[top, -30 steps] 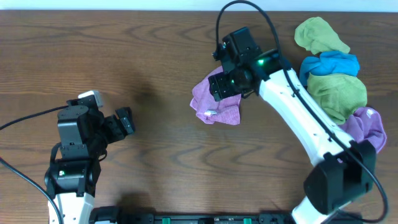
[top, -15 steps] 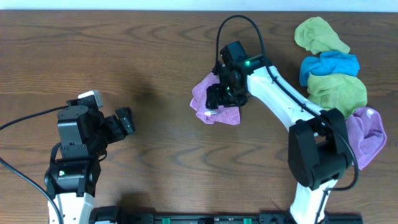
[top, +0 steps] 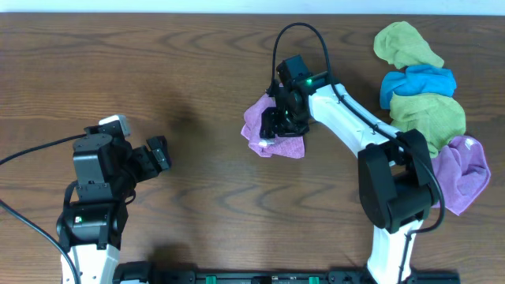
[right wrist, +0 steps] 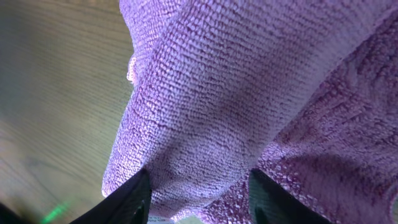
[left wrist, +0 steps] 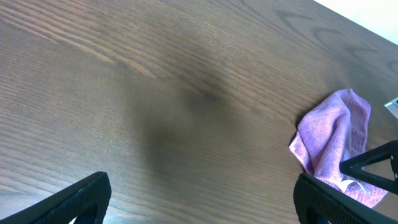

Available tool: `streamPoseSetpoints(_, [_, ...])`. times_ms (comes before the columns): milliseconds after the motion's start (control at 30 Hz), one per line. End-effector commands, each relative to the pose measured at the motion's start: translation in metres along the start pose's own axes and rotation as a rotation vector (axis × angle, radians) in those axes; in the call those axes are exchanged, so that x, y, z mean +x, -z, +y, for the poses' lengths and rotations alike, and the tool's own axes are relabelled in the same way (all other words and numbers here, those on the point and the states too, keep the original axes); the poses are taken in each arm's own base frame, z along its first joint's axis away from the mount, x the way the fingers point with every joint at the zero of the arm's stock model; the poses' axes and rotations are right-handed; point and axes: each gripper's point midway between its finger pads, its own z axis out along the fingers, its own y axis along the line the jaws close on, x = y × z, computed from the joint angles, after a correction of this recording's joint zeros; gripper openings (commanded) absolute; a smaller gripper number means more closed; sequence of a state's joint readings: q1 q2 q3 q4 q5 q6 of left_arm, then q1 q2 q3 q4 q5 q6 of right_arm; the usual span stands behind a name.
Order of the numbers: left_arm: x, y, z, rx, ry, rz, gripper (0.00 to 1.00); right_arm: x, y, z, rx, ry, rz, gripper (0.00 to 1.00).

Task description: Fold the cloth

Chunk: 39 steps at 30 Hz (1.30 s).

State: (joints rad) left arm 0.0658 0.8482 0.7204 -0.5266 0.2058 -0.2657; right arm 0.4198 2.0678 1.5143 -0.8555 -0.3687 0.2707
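Note:
The mauve cloth lies crumpled on the wooden table right of centre, its small white tag at the front edge. It also shows at the right of the left wrist view. My right gripper is down on the cloth. In the right wrist view its two fingers stand apart on either side of a raised fold of the cloth. My left gripper is open and empty over bare table at the left, far from the cloth; its fingers are spread wide.
A pile of other cloths lies at the right edge: a green one, a blue one, another green one and a lavender one. The table's far edge runs along the top.
My right arm has swung its elbow in and lowered the gripper onto the cloth. The cloth has stayed in place. The left arm has not moved.

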Motion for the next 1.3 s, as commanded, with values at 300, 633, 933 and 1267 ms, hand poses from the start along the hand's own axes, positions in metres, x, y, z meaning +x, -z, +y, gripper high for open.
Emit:
streamPoseSetpoints(300, [-0.008, 0.004, 0.001, -0.012, 0.002, -0.024, 0.95, -0.012, 0.011, 0.011, -0.032, 0.062, -0.059, 0.01])
streamPoseSetpoints(633, [-0.009, 0.004, 0.004, -0.027, 0.002, -0.029, 0.95, -0.042, 0.064, 0.078, -0.128, 0.245, -0.306, 0.01])
streamPoseSetpoints(933, [-0.009, 0.004, 0.004, -0.027, 0.002, -0.029, 0.95, -0.123, 0.072, 0.093, -0.07, 0.273, -0.663, 0.01])
streamPoseSetpoints(1267, [-0.009, 0.004, 0.004, -0.027, 0.003, -0.028, 0.95, -0.167, 0.119, 0.006, 0.409, 0.044, -0.953, 0.43])
